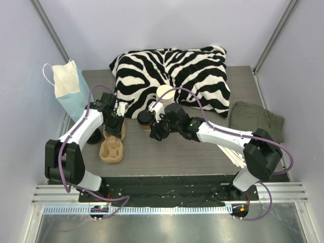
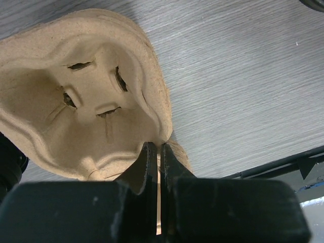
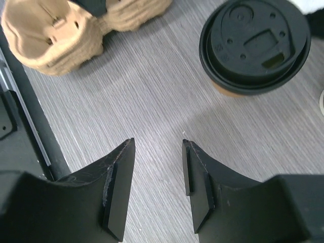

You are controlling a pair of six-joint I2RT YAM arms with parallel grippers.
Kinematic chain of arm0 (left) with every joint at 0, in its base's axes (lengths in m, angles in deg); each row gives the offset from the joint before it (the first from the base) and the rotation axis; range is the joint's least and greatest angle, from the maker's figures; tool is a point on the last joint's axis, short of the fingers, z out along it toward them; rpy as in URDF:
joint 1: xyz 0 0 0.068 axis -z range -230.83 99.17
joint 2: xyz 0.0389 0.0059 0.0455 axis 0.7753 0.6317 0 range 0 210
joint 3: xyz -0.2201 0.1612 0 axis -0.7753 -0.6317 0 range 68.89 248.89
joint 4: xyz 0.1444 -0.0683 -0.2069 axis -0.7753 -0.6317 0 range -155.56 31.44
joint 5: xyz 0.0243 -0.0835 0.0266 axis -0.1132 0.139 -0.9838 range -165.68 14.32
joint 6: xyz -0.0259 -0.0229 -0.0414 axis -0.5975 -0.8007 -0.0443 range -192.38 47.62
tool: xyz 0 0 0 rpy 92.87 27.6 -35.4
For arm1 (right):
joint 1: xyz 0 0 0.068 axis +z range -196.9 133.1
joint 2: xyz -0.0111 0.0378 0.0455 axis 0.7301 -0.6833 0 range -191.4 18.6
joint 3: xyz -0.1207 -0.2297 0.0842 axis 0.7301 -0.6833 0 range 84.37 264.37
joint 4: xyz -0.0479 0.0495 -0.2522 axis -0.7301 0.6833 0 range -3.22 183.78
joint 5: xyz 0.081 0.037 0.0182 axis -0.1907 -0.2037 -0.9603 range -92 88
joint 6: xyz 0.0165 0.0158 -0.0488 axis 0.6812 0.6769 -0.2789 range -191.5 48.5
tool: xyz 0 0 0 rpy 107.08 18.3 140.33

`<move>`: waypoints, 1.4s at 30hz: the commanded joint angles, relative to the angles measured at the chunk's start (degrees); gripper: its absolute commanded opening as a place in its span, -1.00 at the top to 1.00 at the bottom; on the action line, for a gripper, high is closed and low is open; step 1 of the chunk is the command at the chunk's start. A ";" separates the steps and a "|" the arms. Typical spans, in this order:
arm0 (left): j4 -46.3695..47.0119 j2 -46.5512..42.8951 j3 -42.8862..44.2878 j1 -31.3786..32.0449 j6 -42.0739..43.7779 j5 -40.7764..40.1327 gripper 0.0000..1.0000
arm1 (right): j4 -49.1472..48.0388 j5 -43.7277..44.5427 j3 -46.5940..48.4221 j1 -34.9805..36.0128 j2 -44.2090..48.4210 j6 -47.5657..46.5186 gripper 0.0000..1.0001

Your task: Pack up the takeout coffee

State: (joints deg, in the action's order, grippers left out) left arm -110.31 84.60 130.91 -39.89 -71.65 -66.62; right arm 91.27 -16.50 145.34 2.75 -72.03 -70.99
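The takeout coffee (image 1: 146, 119), a tan cup with a black lid, stands on the table in front of the zebra pillow; it also shows in the right wrist view (image 3: 254, 45). My right gripper (image 1: 155, 133) is open and empty just in front of the cup, apart from it; its jaws (image 3: 158, 143) stand wide over bare table. A tan pulp cup carrier (image 1: 112, 148) lies at the left. My left gripper (image 1: 117, 124) is shut on the carrier's middle, where its two cup wells join; the left wrist view shows the jaws (image 2: 158, 148) pinching the carrier there.
A zebra pillow (image 1: 174, 76) lies at the back, with a stack of lidless cups (image 1: 164, 95) in front of it. A blue and white paper bag (image 1: 71, 91) stands at the far left. A green cloth (image 1: 255, 119) lies at the right.
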 commanded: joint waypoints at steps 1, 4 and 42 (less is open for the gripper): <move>-1.60 -1.36 1.87 0.05 0.32 0.26 1.00 | -1.68 -1.14 3.19 -0.08 0.28 1.15 0.00; -2.92 -2.33 3.02 0.13 0.41 0.34 1.00 | -1.68 -1.67 3.80 -0.16 0.01 1.51 0.00; -15.13 -15.15 14.27 1.89 10.07 8.60 1.00 | 8.31 -7.82 11.98 -7.18 5.70 11.69 -0.04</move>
State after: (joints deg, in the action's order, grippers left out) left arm -123.25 74.70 142.58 -39.60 -66.58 -62.93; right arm 93.87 -22.47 154.24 0.37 -74.65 -62.05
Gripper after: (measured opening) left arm 0.023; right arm 0.510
